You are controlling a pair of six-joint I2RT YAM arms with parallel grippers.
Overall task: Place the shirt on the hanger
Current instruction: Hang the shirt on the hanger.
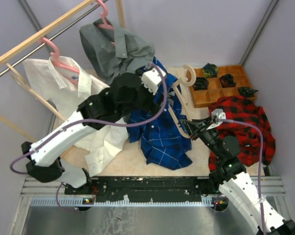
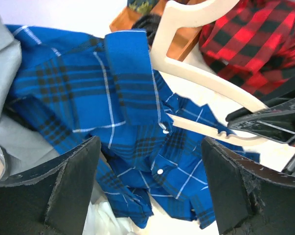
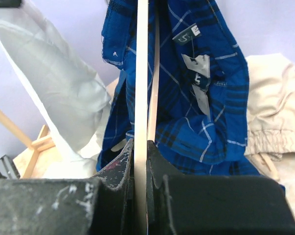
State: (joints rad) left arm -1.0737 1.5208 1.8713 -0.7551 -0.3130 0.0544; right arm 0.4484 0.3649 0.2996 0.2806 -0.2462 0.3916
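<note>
On the left, a white shirt (image 1: pixel 64 88) is seen draped from a pink hanger (image 1: pixel 59 61) on the rail (image 1: pixel 39 36), and a grey shirt (image 1: pixel 118 51) is hung just beyond it. To the right, a red plaid shirt (image 1: pixel 245 127) is spread on the table (image 1: pixel 132 164), with a wooden tray (image 1: pixel 211 97) of dark items behind it. The centre of the scene is largely covered by the left arm.

The shirt (image 1: pixel 159 132) is found crumpled mid-table, between the white and red ones, partly under that arm. Royal blue is shown, crossed by thin white and darker lines, and white buttons (image 2: pixel 165 128) are picked out along the placket. The hanger (image 1: pixel 178 89), pale beige, is held up in the air at the shirt's right side, its hook pointed to the far side.

The hanger's thin bar is pinched by the right gripper (image 3: pixel 140 147), jaws clamped tight on it. The left gripper (image 2: pixel 151 147) is held just above the shirt, fingers spread wide, nothing grasped.

Inside the collar a grey tag (image 3: pixel 186 35) is seen, marked with what looks like an S. The white labels below cannot be read.
</note>
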